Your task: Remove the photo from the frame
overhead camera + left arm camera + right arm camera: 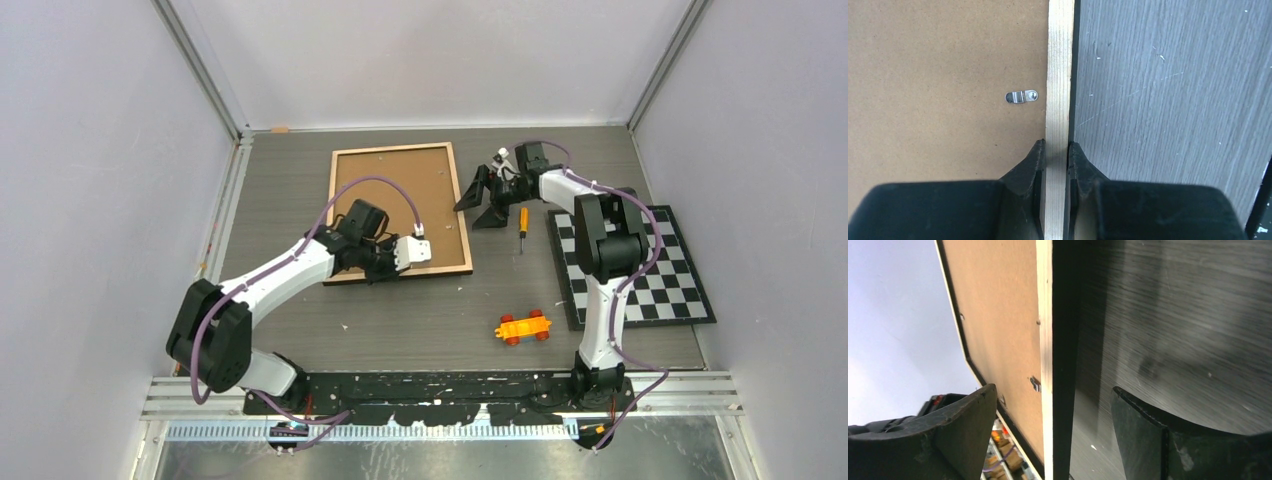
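So, frame (400, 205) laid back-up left of checkerboard mat (640, 265), photo unseen. Rim (1058, 75) pinched by left gripper (1056, 146); right gripper (1053, 389) spread wide astride same rim, nothing held. Metal tab (1021, 96) already turned inward, clear of rim.

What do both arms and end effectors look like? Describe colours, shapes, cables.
The left arm and right arm have white tubular links and bulky black joint housings; a purple cable runs along each. The left end effector and right end effector have matte black, wedge-shaped fingers.
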{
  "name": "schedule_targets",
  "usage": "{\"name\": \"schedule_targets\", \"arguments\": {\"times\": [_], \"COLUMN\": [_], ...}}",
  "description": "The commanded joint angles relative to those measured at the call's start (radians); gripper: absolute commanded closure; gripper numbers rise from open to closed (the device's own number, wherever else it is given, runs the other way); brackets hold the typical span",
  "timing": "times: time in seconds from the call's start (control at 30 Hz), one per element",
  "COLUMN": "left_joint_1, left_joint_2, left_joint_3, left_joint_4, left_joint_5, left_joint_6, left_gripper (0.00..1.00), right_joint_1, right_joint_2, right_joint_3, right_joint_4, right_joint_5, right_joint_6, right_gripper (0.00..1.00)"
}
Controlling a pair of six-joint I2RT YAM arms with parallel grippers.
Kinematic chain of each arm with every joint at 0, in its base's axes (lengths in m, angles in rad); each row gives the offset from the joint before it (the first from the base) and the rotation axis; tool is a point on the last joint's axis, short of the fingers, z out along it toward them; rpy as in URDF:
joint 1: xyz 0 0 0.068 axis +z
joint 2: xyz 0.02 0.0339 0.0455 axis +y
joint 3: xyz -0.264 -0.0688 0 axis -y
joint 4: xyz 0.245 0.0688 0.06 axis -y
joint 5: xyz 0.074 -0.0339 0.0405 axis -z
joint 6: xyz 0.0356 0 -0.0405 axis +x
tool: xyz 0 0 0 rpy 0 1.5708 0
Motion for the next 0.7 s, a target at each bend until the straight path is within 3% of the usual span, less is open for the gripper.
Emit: {"name": "schedule_targets", "arguments": {"times": [0.0,0.23,0.47,0.67], "left_joint_1": [0.032,0.038,0.040,0.042], "left_joint_2": [-0.064,-0.082,-0.120,-0.107], "left_joint_3": [0.014,0.021,0.001,0.014], "left_joint_4": [0.028,-0.036,-0.048,-0.064], "left_joint_5": [0.102,0.166,0.180,0.201], "left_joint_6": [0.009,0.025,0.039,0.024], "left_gripper": [1.00,1.00,1.00,1.00], "right_joint_1": [0.011,0.046,0.079,0.091], "right_joint_2": [0.031,0.090,0.150,0.189], "right_joint_3": [0.001,-0.058,-0.057,-0.065], "right_joint_4": [0.177,0.544,0.639,0.773], "right_joint_5": [-0.115,-0.167,-0.187,-0.215], "right_joint_6": [0.179,0.519,0.595,0.698], "right_gripper": [0.16,0.22,0.26,0.36]}}
